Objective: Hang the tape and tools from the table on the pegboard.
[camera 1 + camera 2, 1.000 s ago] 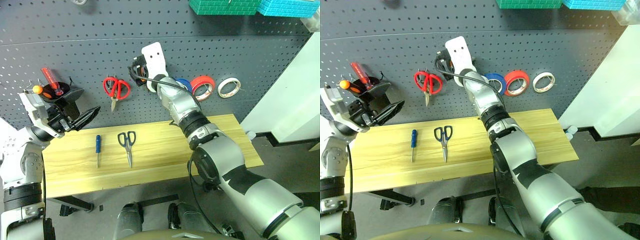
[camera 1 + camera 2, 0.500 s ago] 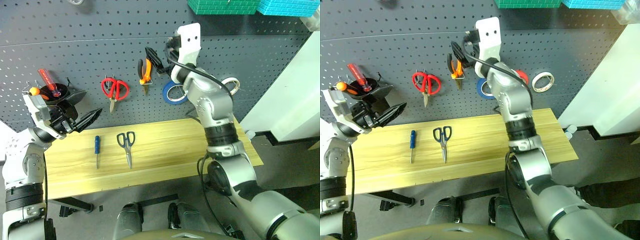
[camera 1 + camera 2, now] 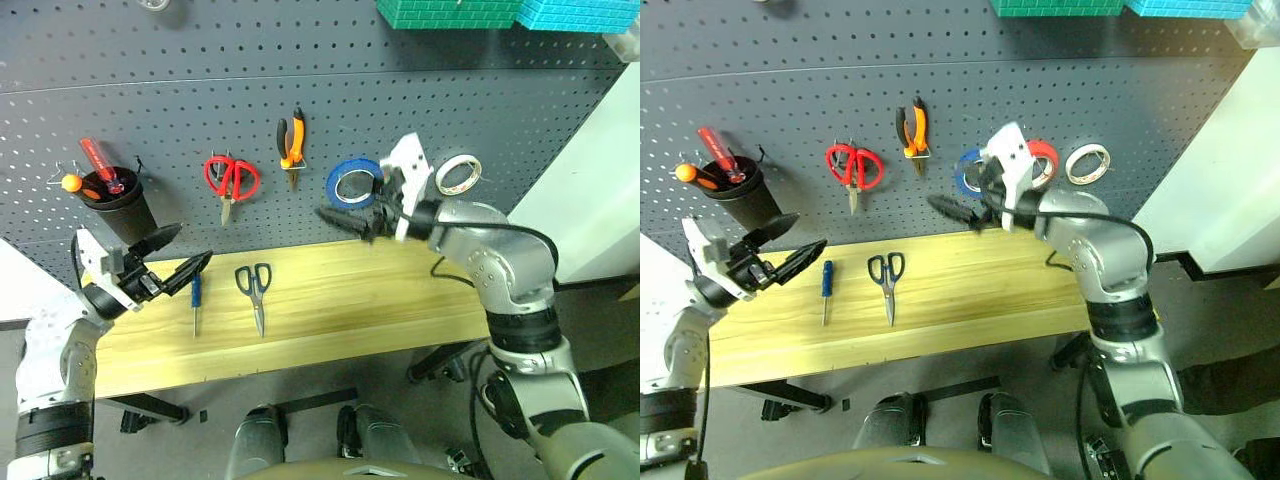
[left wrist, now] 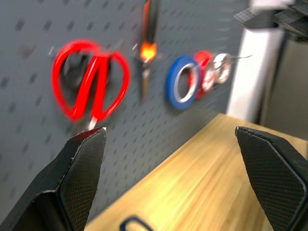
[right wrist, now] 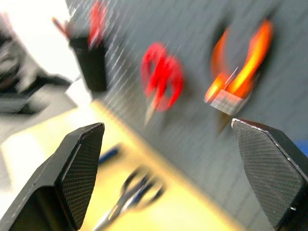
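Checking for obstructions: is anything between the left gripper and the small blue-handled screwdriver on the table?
Nothing visible. The open left gripper hangs just left of the small blue-handled screwdriver, which lies alone on the light-yellow wooden table; the dark-handled scissors lie on its far side.

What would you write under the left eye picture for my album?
Pliers and blue tape hang on the pegboard; scissors wait below.

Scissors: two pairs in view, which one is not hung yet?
The dark-handled scissors, lying flat on the light-yellow wooden table beside the small blue-handled screwdriver. The red-handled scissors already hang on the dark grey pegboard.
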Tool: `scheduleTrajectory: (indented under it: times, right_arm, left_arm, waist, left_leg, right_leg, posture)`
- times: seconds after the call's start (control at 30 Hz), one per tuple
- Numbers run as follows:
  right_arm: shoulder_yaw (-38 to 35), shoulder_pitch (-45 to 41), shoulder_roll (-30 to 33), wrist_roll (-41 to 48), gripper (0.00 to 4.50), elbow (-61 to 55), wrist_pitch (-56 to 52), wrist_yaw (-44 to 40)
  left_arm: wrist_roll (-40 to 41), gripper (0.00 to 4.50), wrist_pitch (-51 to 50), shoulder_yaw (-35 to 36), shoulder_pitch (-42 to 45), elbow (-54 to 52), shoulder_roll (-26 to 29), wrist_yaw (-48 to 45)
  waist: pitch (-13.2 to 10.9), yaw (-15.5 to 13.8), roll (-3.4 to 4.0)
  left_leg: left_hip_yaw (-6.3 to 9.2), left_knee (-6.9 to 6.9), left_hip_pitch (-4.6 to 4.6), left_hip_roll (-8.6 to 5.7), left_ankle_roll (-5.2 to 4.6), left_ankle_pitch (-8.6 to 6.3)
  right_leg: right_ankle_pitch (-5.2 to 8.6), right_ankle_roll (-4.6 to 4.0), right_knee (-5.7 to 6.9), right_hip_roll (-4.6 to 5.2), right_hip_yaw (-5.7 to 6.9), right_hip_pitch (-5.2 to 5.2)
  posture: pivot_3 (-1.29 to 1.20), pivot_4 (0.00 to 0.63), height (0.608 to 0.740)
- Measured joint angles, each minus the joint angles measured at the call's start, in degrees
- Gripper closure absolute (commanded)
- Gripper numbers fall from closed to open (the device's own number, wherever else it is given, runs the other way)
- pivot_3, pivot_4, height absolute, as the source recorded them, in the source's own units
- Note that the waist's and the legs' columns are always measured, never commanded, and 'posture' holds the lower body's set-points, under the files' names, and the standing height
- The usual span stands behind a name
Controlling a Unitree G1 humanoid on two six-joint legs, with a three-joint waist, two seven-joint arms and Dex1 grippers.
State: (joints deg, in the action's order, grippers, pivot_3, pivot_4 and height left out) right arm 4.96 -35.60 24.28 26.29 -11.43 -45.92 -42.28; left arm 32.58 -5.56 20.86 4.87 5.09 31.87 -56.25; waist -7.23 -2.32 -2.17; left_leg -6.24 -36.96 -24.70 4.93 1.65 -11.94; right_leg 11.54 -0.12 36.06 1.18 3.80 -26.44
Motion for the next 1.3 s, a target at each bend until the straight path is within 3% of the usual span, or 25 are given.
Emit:
scheduleTrajectory:
  times: [0.13,0.43,0.6,0.77,1.0,1.3]
  right_arm:
    - [2.2,3.1,4.0,-0.4,0.03,1.5,0.8,-5.1]
    - [3.8,3.1,4.9,-1.5,0.03,4.5,2.6,-8.4]
    - [4.1,1.9,8.1,-2.5,0.03,8.9,4.1,-12.7]
    - [5.6,0.5,11.7,-5.9,0.03,15.1,15.7,-21.6]
    - [5.8,-1.3,11.7,-7.1,0.03,22.6,29.9,-33.0]
    - [6.1,-5.5,11.1,-11.0,0.03,31.9,37.2,-37.3]
  left_arm:
    - [-4.6,0.0,-0.1,-1.9,-3.0,-0.4,-2.0,6.4]
    - [-11.2,0.0,-5.3,-5.7,-4.7,-1.9,-5.0,19.0]
    - [-14.9,0.0,-10.1,-9.4,-7.1,-6.2,-11.1,28.5]
    - [-19.0,0.0,-18.8,-11.9,-5.7,-8.6,-14.9,38.7]
    - [-23.5,0.0,-25.7,-13.9,0.6,-4.2,-18.0,47.3]
    - [-27.4,0.0,-30.0,-17.0,6.3,4.0,-23.3,53.1]
  waist:
    - [0.0,0.0,0.04]
    - [-0.1,-0.1,0.17]
    - [-0.2,-0.1,0.22]
    - [-0.3,0.0,0.4]
    - [-0.9,0.0,0.63]
    - [-1.4,0.0,0.59]
  left_leg:
    - [0.02,-0.01,0.02,-0.01,0.03,-0.02]
    - [0.03,0.04,0.05,-0.01,0.03,-0.04]
    - [0.03,0.05,0.05,-0.08,-0.02,-0.07]
    - [0.07,0.04,0.05,-0.24,-0.03,-0.07]
    - [0.15,-0.01,0.05,-0.27,-0.07,-0.05]
    - [0.18,-0.02,0.06,-0.25,-0.12,-0.02]
  right_leg:
    - [0.02,-0.01,-0.02,-0.01,0.0,-0.01]
    - [0.07,-0.06,-0.08,0.0,0.0,0.0]
    - [0.09,-0.01,-0.08,0.23,-0.02,0.0]
    - [0.12,0.05,-0.08,0.2,0.03,0.03]
    - [0.13,0.07,-0.05,0.11,0.05,0.05]
    - [0.13,0.07,-0.04,0.07,0.03,0.06]
  posture:
    - [0.12,0.11,0.74]
    - [0.12,0.119,0.74]
    - [0.11,0.127,0.74]
    - [0.09,0.138,0.74]
    - [0.08,0.161,0.74]
    - [0.07,0.16,0.74]
